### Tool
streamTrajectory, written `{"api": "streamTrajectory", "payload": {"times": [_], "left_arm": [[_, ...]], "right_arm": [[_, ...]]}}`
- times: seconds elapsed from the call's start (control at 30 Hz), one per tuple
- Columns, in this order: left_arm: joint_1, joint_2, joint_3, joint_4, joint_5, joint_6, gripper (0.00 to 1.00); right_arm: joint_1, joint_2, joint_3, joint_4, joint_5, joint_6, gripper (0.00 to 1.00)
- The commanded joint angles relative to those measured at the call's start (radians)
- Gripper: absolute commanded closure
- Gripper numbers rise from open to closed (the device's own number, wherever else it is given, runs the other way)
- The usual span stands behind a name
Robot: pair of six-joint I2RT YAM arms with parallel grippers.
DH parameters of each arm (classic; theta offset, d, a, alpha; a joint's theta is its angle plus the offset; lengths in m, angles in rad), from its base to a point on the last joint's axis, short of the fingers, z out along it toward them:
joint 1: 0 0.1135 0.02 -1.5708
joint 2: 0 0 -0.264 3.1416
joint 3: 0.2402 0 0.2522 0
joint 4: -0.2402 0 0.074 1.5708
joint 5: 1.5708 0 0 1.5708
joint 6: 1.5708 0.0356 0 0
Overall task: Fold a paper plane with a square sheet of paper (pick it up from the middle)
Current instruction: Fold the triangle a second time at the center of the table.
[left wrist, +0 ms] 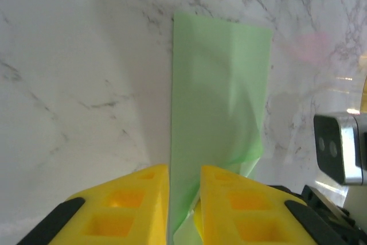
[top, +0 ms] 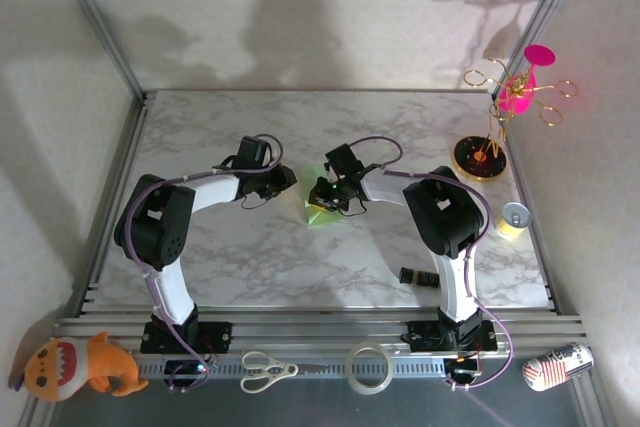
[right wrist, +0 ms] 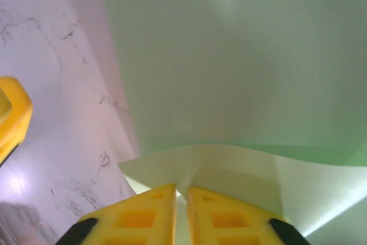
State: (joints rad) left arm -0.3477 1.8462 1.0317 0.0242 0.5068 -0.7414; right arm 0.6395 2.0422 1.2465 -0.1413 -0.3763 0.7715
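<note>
Closes the right gripper on a light green sheet [top: 322, 214] at the middle of the marble tabletop [top: 250, 127]. Left gripper [left wrist: 183, 170] still closing beside the sheet, yellow fingers [left wrist: 137, 199] not yet holding it. Right gripper [right wrist: 182, 190] likewise still closing, on a paler lower flap, with the broad green panel bowing away above it.

From above: sheet between the two grippers and touching only the right one, just to the right of the left one and directly ahead of the right. From the left wrist: long axis running straight out from the fingertips, fold edge in line with the gripper's gap. Right arm clearly nearer.

Probably mid-fold; the coming crease likely to depend on keeping both grippers lined up along that axis.
</note>
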Motion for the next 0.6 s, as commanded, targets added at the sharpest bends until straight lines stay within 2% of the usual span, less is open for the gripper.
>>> {"api": "streamTrajectory", "payload": {"times": [0.0, 0.23, 0.57], "left_arm": [[-0.025, -0.033, -0.016, 0.017, 0.031, -0.021, 0.81], [-0.076, 0.000, -0.007, 0.027, 0.047, -0.043, 0.93], [-0.123, 0.028, 0.021, -0.034, -0.019, -0.039, 1.00]], "right_arm": [[-0.001, 0.049, -0.036, -0.082, 0.063, -0.018, 0.87], [0.000, 0.062, -0.030, -0.108, 0.070, -0.022, 0.97], [-0.002, 0.068, -0.016, -0.117, 0.068, -0.017, 1.00]]}}
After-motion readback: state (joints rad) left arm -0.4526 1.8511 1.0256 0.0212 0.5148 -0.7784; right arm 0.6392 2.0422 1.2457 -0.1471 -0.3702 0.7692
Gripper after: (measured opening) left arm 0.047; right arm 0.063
